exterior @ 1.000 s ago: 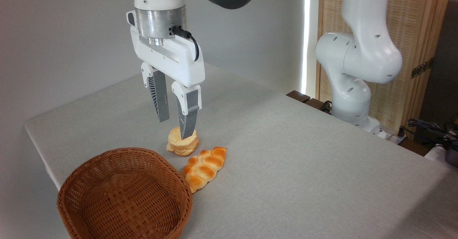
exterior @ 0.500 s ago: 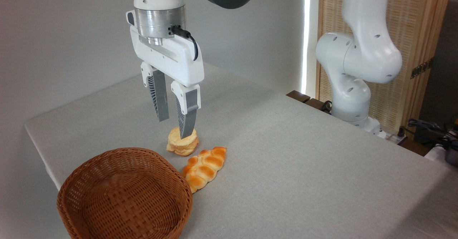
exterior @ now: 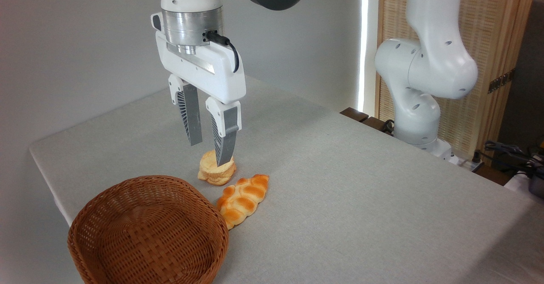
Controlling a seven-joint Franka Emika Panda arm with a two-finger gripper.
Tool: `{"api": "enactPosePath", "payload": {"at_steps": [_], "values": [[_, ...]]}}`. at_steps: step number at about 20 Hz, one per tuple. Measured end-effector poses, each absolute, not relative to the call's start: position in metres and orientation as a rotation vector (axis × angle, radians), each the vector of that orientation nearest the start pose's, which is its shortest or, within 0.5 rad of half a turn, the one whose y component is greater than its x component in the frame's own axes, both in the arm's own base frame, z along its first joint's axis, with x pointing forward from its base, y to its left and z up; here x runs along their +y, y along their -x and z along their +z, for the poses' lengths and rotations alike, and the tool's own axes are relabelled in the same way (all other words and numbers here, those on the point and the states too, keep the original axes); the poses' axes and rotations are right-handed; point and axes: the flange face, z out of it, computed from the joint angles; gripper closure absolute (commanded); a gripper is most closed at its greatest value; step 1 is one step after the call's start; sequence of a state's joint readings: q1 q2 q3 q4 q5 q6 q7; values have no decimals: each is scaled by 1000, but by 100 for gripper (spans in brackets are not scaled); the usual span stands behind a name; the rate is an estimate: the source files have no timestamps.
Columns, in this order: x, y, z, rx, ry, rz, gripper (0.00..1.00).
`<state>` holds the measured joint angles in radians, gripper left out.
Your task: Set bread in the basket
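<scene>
Gripper (exterior: 209, 154) hangs well above table, fingers fully open, holding nothing; bun partly behind one finger in view, basket (exterior: 148, 232) toward table's near-left corner

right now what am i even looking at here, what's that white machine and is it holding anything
It is a white robot arm, filmed by one fixed camera at the table's side. Its end carries a gripper with two grey fingers, open and holding nothing. It hangs well above the grey table, on which a small pale bun lies. Beside the bun lies a braided orange loaf, and nearer the camera stands a brown wicker basket with nothing in it. The bun is meant to go into it.
</scene>
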<state>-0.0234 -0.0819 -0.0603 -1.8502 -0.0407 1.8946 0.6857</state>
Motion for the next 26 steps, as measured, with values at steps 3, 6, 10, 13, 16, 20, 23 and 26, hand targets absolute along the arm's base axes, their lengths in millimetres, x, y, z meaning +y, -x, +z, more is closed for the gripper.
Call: {"api": "enactPosePath", "payload": {"at_steps": [3,6,10,13,16,20,23,26], "values": [[-53,-546,568,1168,2902,-212,0],[-55,-546,569,1172,2901,-210,0],[-56,-545,568,1176,2902,-201,0],[-60,-543,562,1190,2909,-156,0],[-70,-540,554,1222,2909,-107,0],[-99,-532,531,1309,2889,-29,0],[-121,-526,510,1370,2881,17,0],[-137,-523,489,1408,2870,20,0]]}}
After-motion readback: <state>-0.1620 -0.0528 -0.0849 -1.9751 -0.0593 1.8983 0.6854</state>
